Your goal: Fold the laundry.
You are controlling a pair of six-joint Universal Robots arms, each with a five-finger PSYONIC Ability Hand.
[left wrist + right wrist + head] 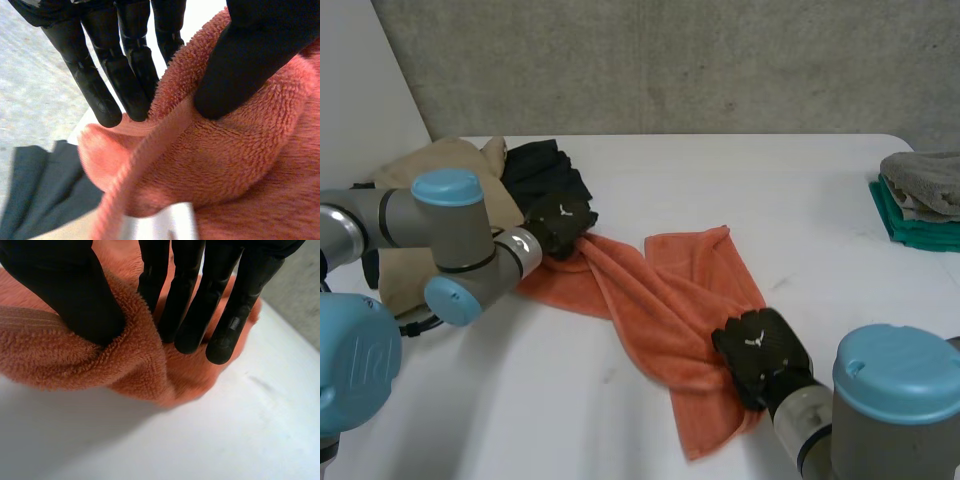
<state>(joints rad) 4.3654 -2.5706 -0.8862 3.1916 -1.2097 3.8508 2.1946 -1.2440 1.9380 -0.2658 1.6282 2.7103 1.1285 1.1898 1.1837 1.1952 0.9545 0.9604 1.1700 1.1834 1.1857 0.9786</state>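
An orange towel [660, 310] lies crumpled across the middle of the white table [800, 200]. My left hand [558, 226] is at the towel's far left end, and its thumb and fingers pinch a fold of the orange towel [235, 165] between them. My right hand [760, 352] is on the towel's near right edge. Its thumb and fingers squeeze a bunched fold of the orange towel [120, 360] just above the table.
A pile of beige cloth [450, 190] and dark cloth [545, 170] lies at the back left, close behind my left hand. A dark cloth [40, 195] lies just behind the pinched towel end. Folded grey and green towels [920, 200] are stacked at the right edge.
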